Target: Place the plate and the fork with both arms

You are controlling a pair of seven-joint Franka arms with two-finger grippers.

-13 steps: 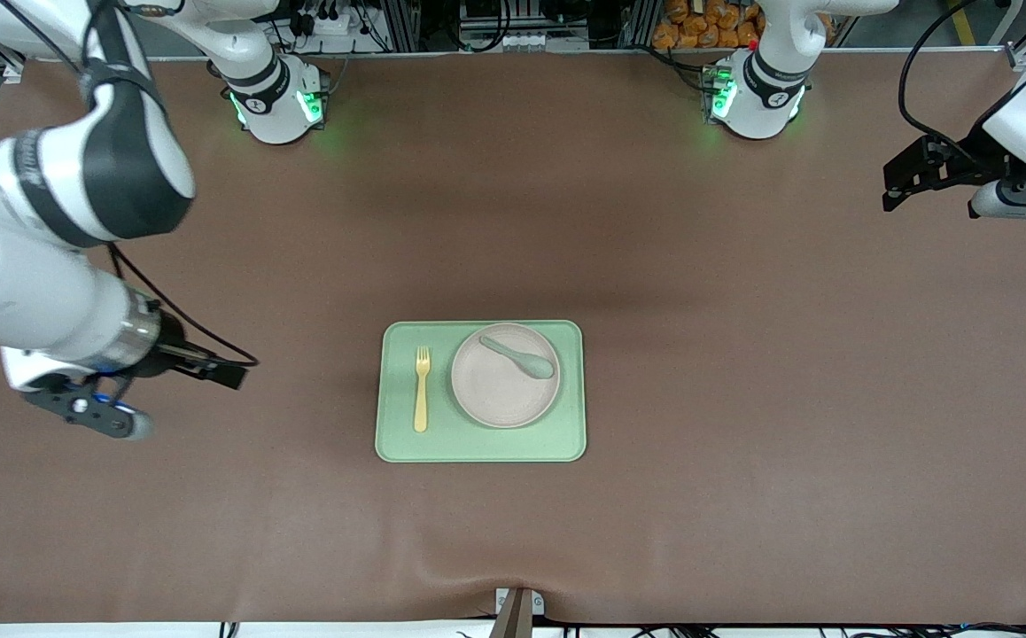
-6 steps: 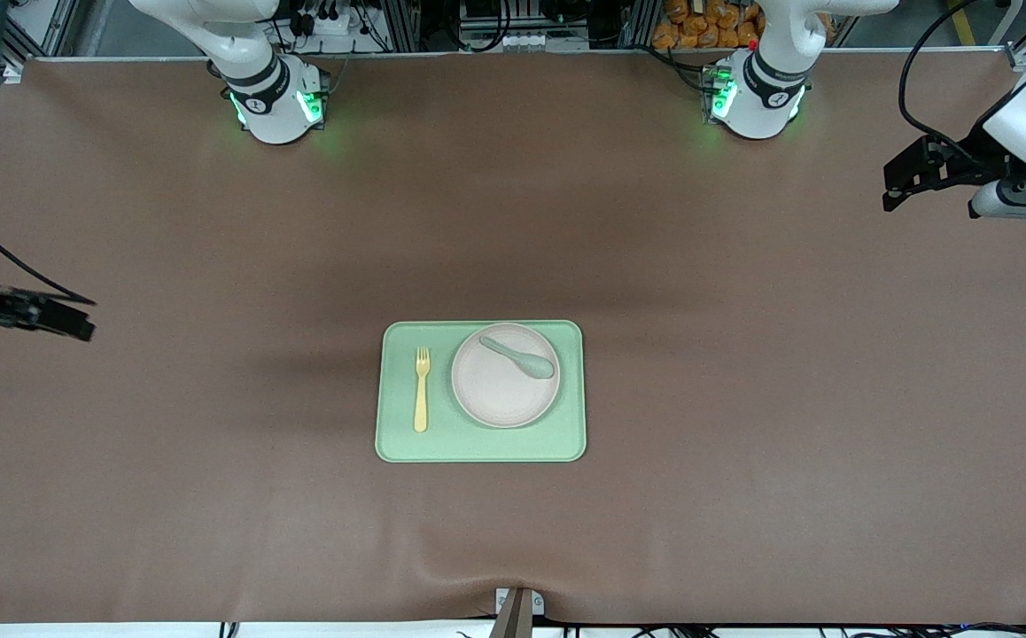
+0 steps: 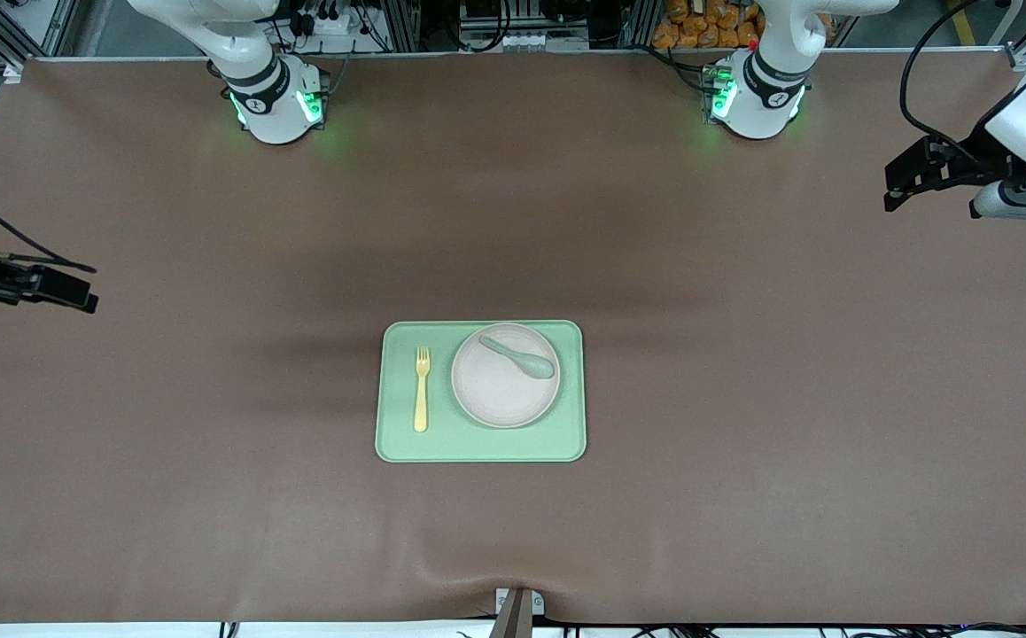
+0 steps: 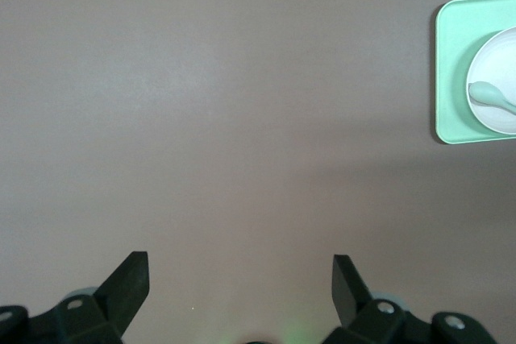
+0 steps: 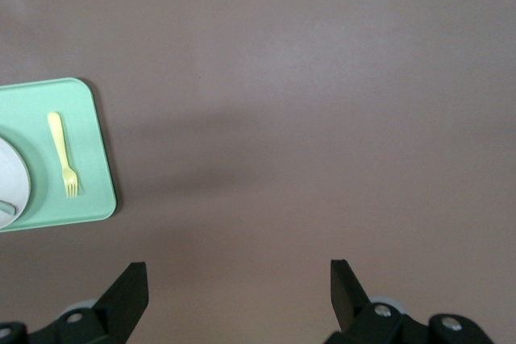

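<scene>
Probably a robotics lab: aluminium framing point(image 3: 407, 22), cabling, table-mounted arms point(image 3: 269, 97).

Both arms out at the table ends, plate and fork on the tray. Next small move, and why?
Probably the right arm drawing back a little further, the left holding still: the plate and fork already lie side by side on the tray, untouched. The right gripper and left gripper are open, empty, over bare table. The spoon resting on the plate is the only oddity.
</scene>
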